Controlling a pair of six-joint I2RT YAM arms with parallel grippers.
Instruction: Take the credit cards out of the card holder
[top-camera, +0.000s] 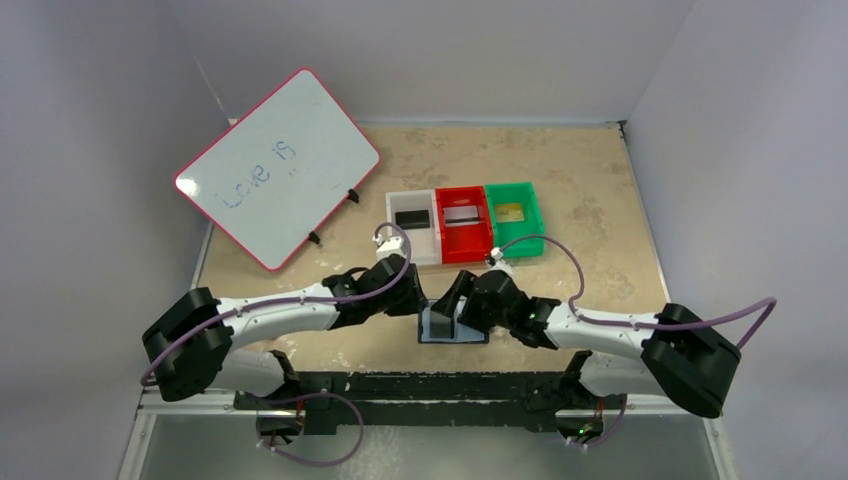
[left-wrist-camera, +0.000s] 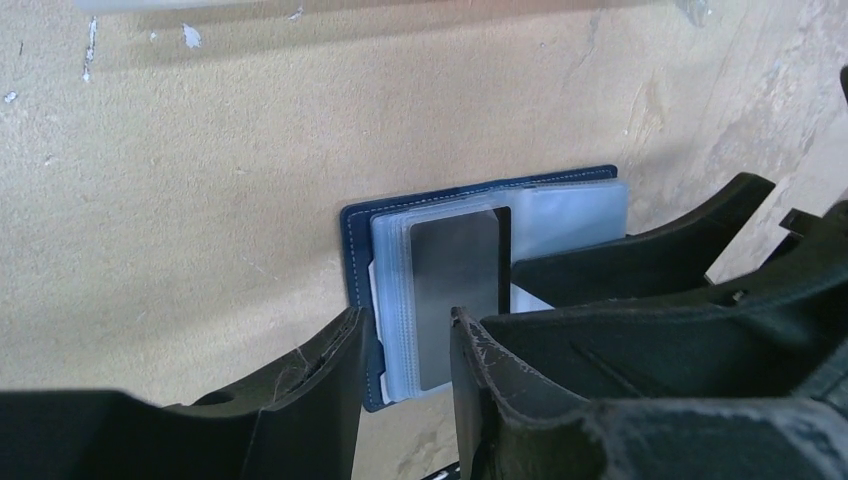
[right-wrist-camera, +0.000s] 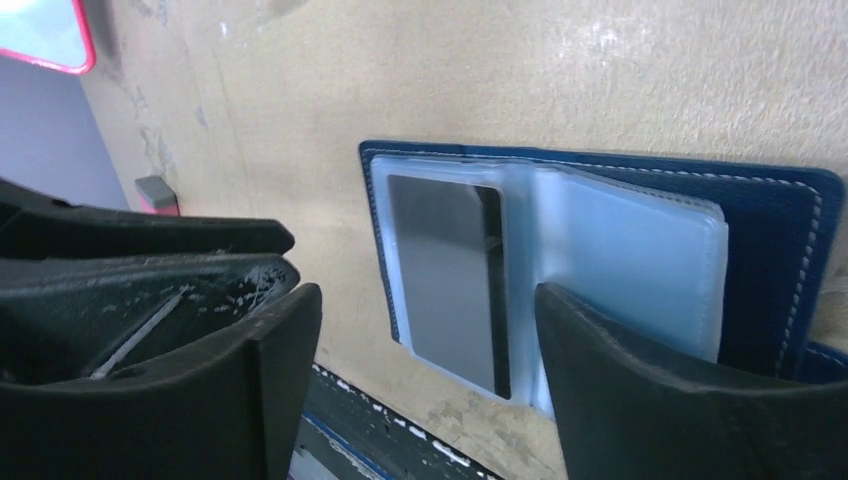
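The navy card holder (top-camera: 452, 327) lies open on the table near the front edge, between my two grippers. Its light blue sleeves face up in the left wrist view (left-wrist-camera: 560, 215) and the right wrist view (right-wrist-camera: 770, 215). A dark grey card (left-wrist-camera: 455, 285) (right-wrist-camera: 445, 270) sits in the top left sleeve. My left gripper (top-camera: 417, 300) (left-wrist-camera: 405, 345) is open, its fingers astride the holder's near left corner. My right gripper (top-camera: 462, 298) (right-wrist-camera: 430, 310) is open wide over that card's near end. A black card (top-camera: 412, 218), a silver card (top-camera: 462, 213) and a gold card (top-camera: 510, 212) lie in bins.
A white bin (top-camera: 424, 252), a red bin (top-camera: 466, 245) and a green bin (top-camera: 528, 240) stand in a row just behind the holder. A pink-rimmed whiteboard (top-camera: 277, 165) leans at the back left. The table's front edge (right-wrist-camera: 400, 435) is right by the holder.
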